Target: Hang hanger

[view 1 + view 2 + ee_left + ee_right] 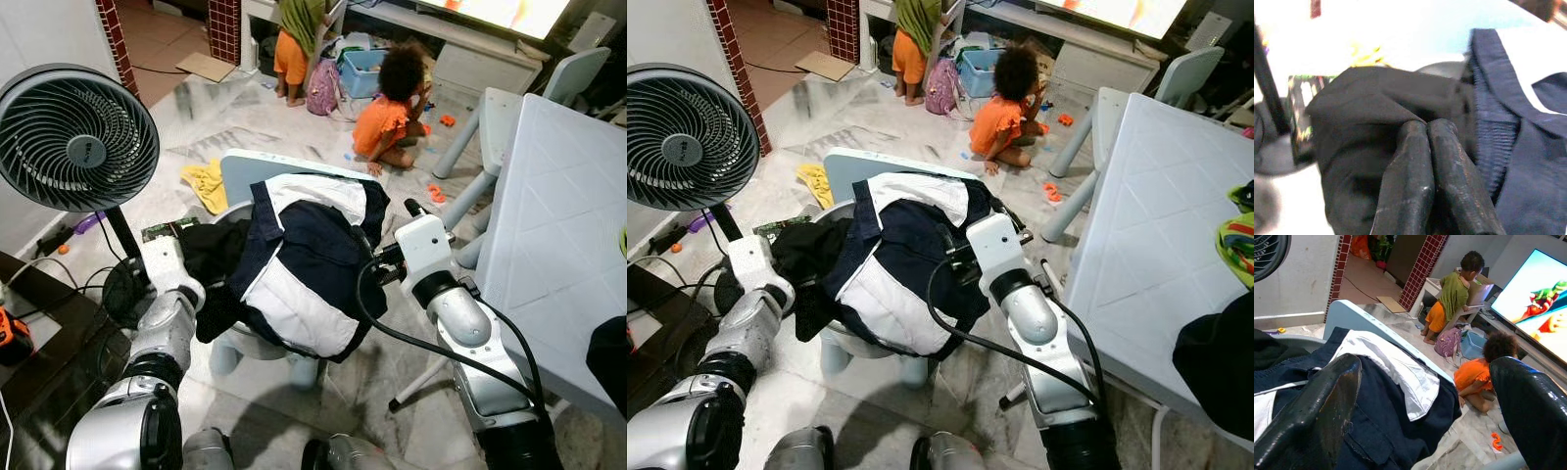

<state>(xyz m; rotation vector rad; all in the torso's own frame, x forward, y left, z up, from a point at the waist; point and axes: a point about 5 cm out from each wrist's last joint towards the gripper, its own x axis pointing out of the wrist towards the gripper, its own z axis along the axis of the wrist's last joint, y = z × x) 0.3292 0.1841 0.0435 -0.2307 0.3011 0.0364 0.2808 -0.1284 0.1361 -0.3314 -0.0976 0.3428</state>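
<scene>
A navy and white garment (304, 264) lies heaped over a small pale blue chair (240, 166). A black garment (1366, 107) is bunched on its left side. My left gripper (1426, 123) is shut, its fingertips pressed together on a fold of the black garment. My right gripper (1425, 364) is open just above the right side of the navy garment, one finger (1327, 401) low over the cloth and nothing between the fingers. I cannot make out a hanger in the pile.
A standing fan (73, 137) is close on my left, with cables on the floor under it. A pale table (568, 215) stands at my right. Two children (387, 117) are on the floor beyond the chair, among toys and a yellow cloth (206, 184).
</scene>
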